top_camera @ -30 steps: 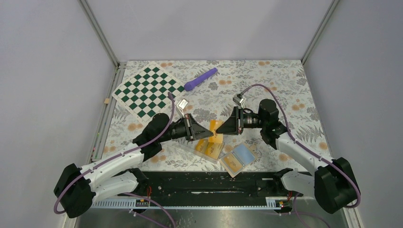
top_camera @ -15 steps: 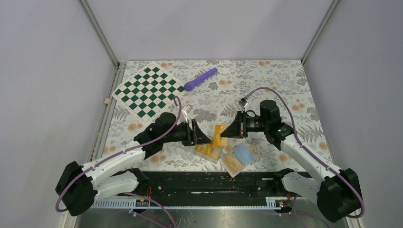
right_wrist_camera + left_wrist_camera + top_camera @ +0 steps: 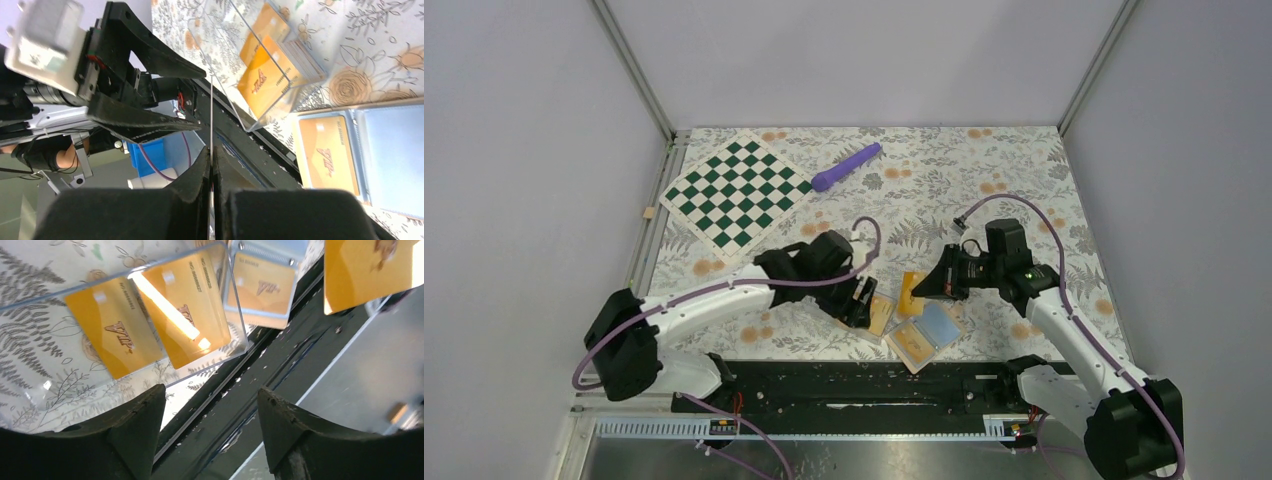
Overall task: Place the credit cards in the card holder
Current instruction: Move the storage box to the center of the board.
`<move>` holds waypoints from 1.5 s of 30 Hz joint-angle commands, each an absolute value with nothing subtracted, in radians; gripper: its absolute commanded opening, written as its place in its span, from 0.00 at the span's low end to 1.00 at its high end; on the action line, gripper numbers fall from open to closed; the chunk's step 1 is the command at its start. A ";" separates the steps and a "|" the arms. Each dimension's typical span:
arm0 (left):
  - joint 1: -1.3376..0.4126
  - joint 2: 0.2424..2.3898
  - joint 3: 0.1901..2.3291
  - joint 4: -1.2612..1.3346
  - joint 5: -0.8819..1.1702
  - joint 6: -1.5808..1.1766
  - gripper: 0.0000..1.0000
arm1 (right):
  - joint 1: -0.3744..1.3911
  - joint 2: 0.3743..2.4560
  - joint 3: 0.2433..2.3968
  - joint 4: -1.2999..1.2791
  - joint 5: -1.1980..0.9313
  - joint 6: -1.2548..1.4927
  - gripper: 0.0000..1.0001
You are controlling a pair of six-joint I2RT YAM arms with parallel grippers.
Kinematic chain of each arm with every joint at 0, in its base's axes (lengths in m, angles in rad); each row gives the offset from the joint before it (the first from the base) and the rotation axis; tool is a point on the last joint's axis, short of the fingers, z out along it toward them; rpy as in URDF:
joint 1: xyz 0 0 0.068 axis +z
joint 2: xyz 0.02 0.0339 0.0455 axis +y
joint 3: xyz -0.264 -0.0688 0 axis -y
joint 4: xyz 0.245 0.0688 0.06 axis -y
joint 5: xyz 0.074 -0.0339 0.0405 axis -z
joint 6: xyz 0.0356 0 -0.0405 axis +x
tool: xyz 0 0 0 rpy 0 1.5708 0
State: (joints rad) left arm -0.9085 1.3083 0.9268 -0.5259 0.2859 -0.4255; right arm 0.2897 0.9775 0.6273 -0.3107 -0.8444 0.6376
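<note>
Since its jaws are pressed together, right gripper (image 3: 921,289): one credit card (image 3: 910,297) is pinched by an edge.
left gripper (image 3: 210,391): fingers are spread, nothing held, over the clear case (image 3: 876,314).
card holder (image 3: 937,322): laid open just nearward of the pinched card, closest to the right gripper; one pocket is filled.

Both arms bend inward, wrists low and near each other. The left hand (image 3: 860,303) tilts downward, its fingers spread apart. The right hand (image 3: 927,288), facing left, pinches a card (image 3: 911,294).
</note>
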 commanded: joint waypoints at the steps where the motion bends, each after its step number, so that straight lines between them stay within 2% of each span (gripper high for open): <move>1: -0.983 1.398 0.996 -0.596 0.218 -0.287 0.67 | 0.273 0.957 0.625 -0.372 -0.829 0.581 0.00; 5: -1.020 1.466 0.991 -0.589 0.150 -0.286 0.65 | 0.268 0.959 0.627 -0.374 -0.838 0.579 0.00; 11: -1.024 1.480 0.948 -0.551 0.022 -0.336 0.45 | 0.261 0.966 0.626 -0.374 -0.852 0.579 0.00; 14: -1.022 1.491 0.948 -0.561 -0.050 -0.342 0.42 | 0.258 0.965 0.626 -0.374 -0.851 0.578 0.00; 21: -1.013 1.571 0.981 -0.576 -0.126 -0.356 0.45 | 0.255 0.971 0.625 -0.373 -0.858 0.574 0.00; 27: -0.989 1.624 1.021 -0.495 -0.035 -0.408 0.50 | 0.248 0.951 0.621 -0.380 -0.836 0.574 0.00; 36: -0.939 1.754 1.116 -0.374 0.069 -0.546 0.59 | 0.247 0.929 0.659 -0.545 -0.699 0.476 0.00; 41: -0.922 1.857 1.220 -0.356 0.089 -0.594 0.60 | 0.247 0.904 0.663 -0.584 -0.667 0.461 0.00; 45: -0.885 1.936 1.303 -0.328 0.125 -0.637 0.67 | 0.247 0.890 0.669 -0.616 -0.650 0.451 0.00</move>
